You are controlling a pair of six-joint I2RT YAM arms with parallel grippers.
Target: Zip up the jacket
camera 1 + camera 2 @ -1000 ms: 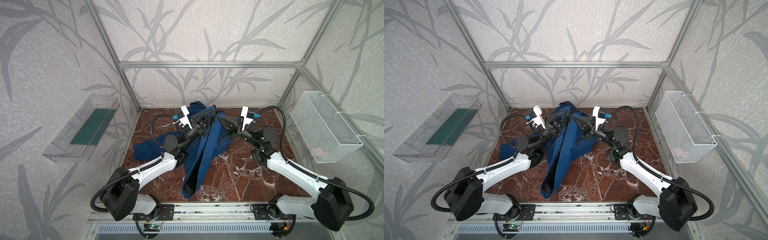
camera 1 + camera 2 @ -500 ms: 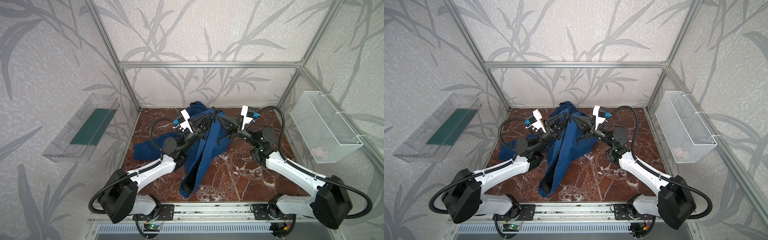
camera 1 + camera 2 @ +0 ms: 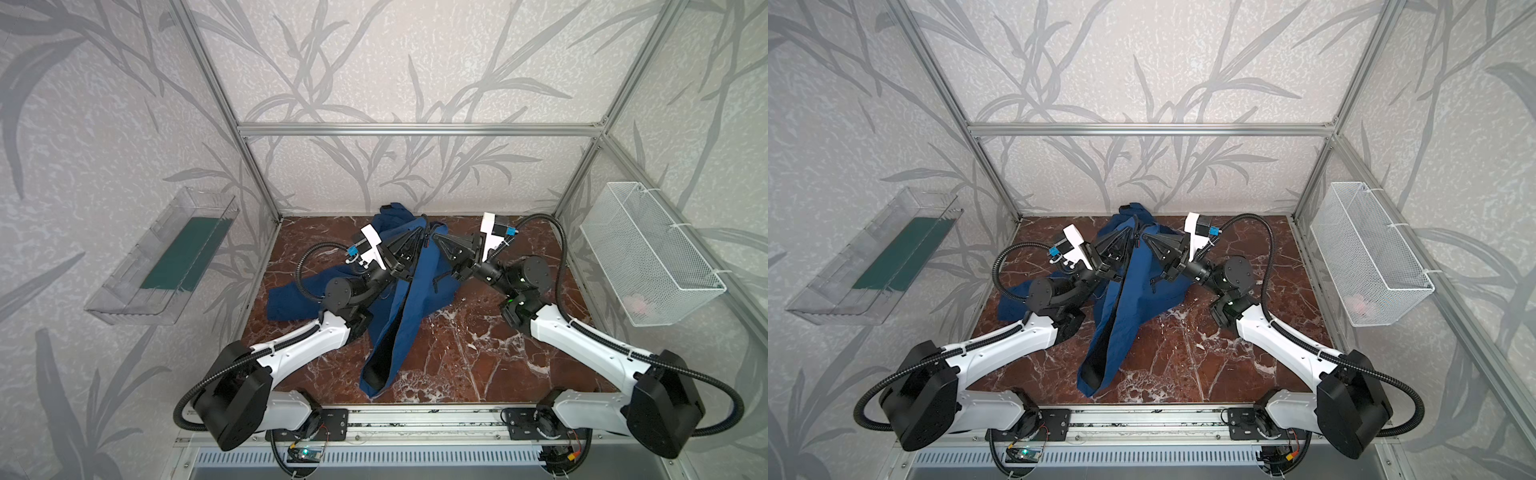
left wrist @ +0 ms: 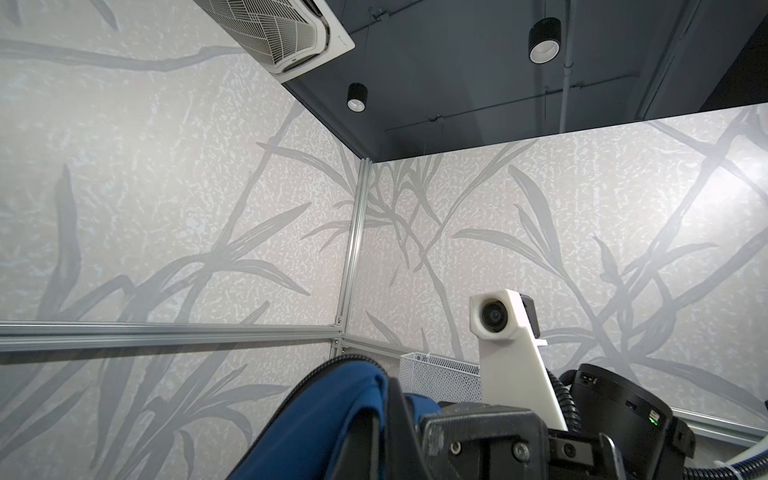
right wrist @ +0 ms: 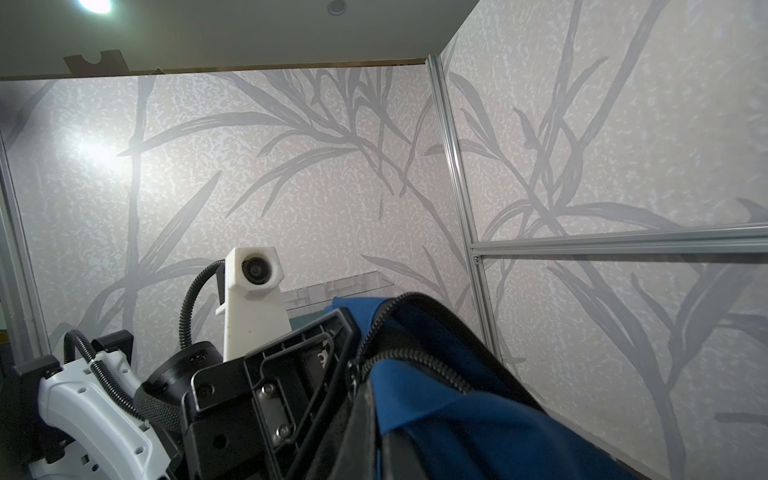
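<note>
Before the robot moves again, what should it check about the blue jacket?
1. The left fingers shut on the jacket: ok.
2. The right fingers shut on it: ok.
3. Top held up, lower end touching the marble table: ok.
4. The front zipper closed: not ok, the black lining shows at the lower end.
5. The slider between the fingers: cannot tell.

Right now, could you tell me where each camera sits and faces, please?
Top views: high in front, looking down on the jacket and marble table; both arms, left gripper and right gripper shut on it.
Left wrist: left arm, facing upward at walls; right arm's camera shows.
Right wrist: right arm, facing upward; left arm's camera shows.
Wrist views share the jacket.
</note>
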